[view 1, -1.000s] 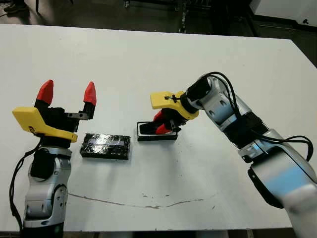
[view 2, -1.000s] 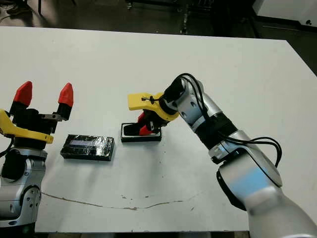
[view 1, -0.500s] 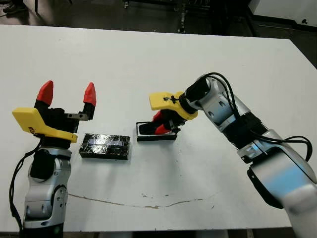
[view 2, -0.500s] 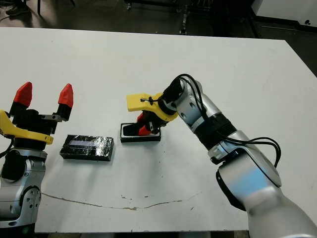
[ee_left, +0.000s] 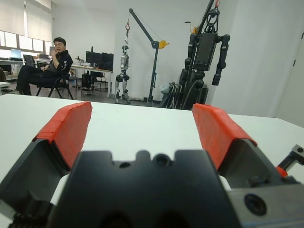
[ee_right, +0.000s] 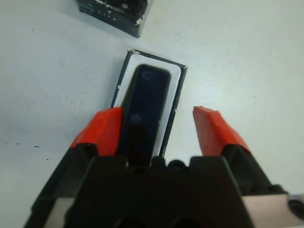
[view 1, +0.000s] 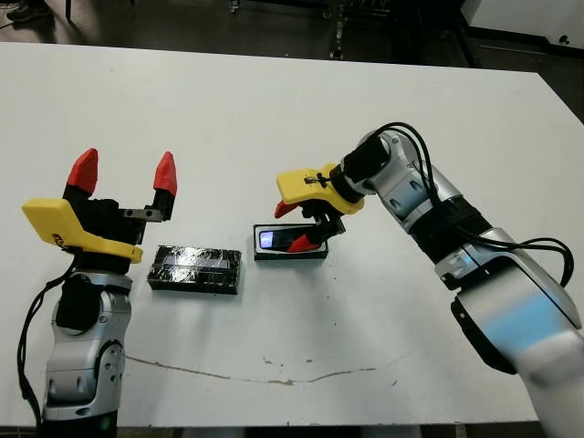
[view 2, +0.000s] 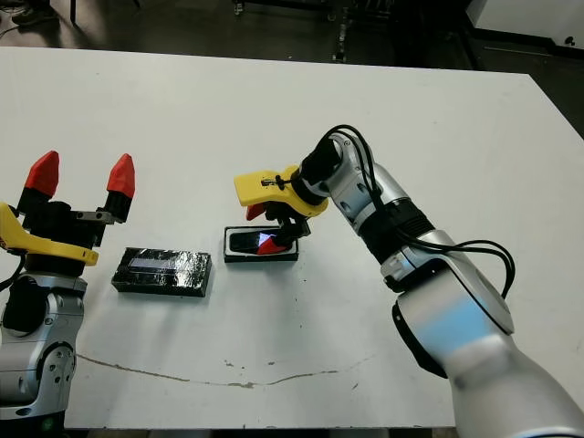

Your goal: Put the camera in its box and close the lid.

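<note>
The camera [ee_right: 145,107], a slim black bar with a bluish glow [view 1: 266,240] at one end, lies flat inside the box [view 1: 289,253] on its white lining [ee_right: 174,90]. Just above the box's right end hangs my right gripper [view 1: 294,225], open, its fingers [ee_right: 213,128] apart and holding nothing. To the left of the box the glossy black lid [view 1: 194,268] rests flat on the table, also seen as the lid [ee_right: 114,12] in the right wrist view. Raised to the left of the lid is my left gripper [view 1: 125,172], open and empty, with both red fingertips [ee_left: 69,126] pointing up.
A thin dark scuff line [view 1: 265,374] runs across the white table near its front edge. In the left wrist view, a person [ee_left: 47,66] sits beyond the table, with a crane stand [ee_left: 152,52] and a hanging humanoid robot [ee_left: 204,52] farther back.
My right gripper has opened, leaving the camera lying in the box with its glowing patch now showing. Left arm and lid have not moved.
</note>
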### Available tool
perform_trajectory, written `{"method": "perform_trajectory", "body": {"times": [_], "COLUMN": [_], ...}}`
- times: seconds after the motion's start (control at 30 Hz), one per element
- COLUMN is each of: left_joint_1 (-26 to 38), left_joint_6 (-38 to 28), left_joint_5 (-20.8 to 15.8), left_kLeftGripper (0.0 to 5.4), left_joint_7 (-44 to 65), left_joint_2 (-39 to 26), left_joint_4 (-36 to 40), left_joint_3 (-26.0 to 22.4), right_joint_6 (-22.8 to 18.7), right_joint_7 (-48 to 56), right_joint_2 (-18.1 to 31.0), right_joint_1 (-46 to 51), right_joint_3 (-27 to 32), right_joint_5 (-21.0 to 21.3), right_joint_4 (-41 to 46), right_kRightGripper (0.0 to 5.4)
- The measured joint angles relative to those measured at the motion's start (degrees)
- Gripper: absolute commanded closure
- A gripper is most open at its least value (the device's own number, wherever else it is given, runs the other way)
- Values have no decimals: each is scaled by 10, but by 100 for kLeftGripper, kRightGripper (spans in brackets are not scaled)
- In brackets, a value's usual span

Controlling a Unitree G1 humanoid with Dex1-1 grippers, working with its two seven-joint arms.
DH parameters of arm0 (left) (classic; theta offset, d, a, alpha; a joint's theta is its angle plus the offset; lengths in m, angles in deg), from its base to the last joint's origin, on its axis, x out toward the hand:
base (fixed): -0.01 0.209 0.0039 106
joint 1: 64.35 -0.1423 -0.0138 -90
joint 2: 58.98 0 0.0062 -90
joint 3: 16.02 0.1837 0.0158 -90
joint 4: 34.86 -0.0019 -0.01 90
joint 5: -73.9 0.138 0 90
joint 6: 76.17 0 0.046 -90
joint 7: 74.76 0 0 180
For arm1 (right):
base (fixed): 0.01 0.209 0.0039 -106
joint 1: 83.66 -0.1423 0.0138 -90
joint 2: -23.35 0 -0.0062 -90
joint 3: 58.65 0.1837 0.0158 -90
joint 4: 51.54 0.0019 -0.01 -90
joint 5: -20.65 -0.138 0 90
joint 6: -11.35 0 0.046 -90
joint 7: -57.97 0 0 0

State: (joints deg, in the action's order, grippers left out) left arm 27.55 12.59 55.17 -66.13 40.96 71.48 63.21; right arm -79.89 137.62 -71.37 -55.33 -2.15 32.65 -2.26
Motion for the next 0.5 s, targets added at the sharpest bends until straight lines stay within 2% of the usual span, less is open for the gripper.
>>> {"method": "perform_trajectory", "body": {"times": [0.23,0.5], "left_joint_1": [-1,-5], "left_joint_6": [0,-2], "left_joint_5": [0,0], "left_kLeftGripper": [0,0], "left_joint_7": [0,0], "left_joint_2": [1,3], "left_joint_4": [0,0], "left_joint_3": [0,0], "right_joint_6": [15,17], "right_joint_7": [24,22], "right_joint_2": [-5,0], "right_joint_1": [-4,-21], "right_joint_3": [6,43], "right_joint_5": [-2,-12], "right_joint_4": [-4,-26], "right_kRightGripper": [3,1]}}
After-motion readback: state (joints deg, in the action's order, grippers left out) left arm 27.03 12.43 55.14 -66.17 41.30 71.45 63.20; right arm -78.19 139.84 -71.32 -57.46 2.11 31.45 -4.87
